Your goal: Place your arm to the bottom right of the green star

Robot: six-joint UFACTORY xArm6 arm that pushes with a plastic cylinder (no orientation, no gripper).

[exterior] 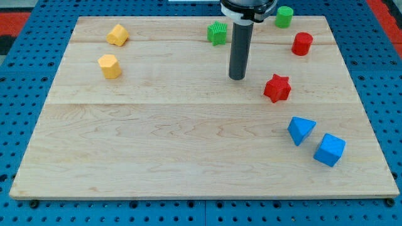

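The green star [217, 32] sits near the view's top, just right of the middle of the wooden board [188, 144]. My rod comes down from the top of the view, and my tip [237, 78] rests on the board below and to the right of the green star, a short gap away. The red star [277, 88] lies to the right of my tip.
A green cylinder [284, 17] and a red cylinder [302, 43] stand at the top right. Two yellow blocks [117, 35] [109, 66] lie at the top left. A blue triangular block [301, 130] and a blue cube [330, 149] lie at the lower right.
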